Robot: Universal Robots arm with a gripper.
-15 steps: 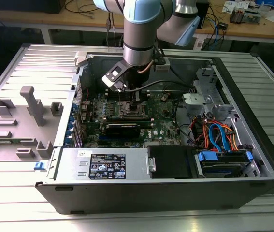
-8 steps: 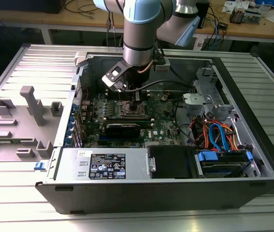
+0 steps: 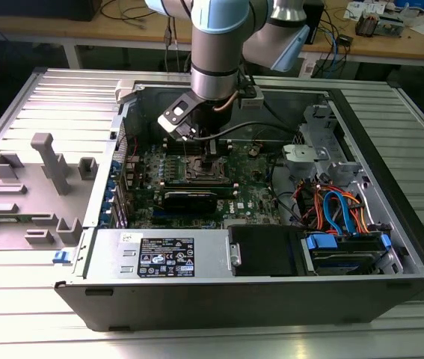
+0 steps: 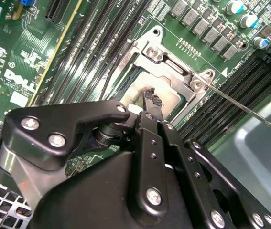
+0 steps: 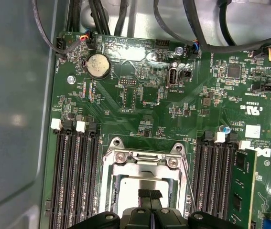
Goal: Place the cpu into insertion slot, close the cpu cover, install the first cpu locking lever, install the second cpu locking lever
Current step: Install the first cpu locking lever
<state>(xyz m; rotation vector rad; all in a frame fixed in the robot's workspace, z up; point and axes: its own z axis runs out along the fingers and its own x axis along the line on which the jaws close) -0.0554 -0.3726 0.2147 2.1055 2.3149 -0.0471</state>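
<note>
Cpu (image 5: pixel 134 184) sat under lowered cpu cover (image 5: pixel 144 160). Lever step judged in hand. Gripper (image 5: pixel 149 194) fingers pressed together, empty, above it; locking lever (image 4: pixel 240 108) stood free, needing a precise push.

A ribbed silver-grey metal table (image 3: pixel 391 329) made of long parallel slats carries everything. A large black and grey metal computer case (image 3: pixel 197 299) lies on its side across the middle of the table, its open face up. Toward the exterior view's left, just beside the case, a pale grey plastic fixture (image 3: pixel 51 161) with several upright blocks and posts rests on the slats.
</note>
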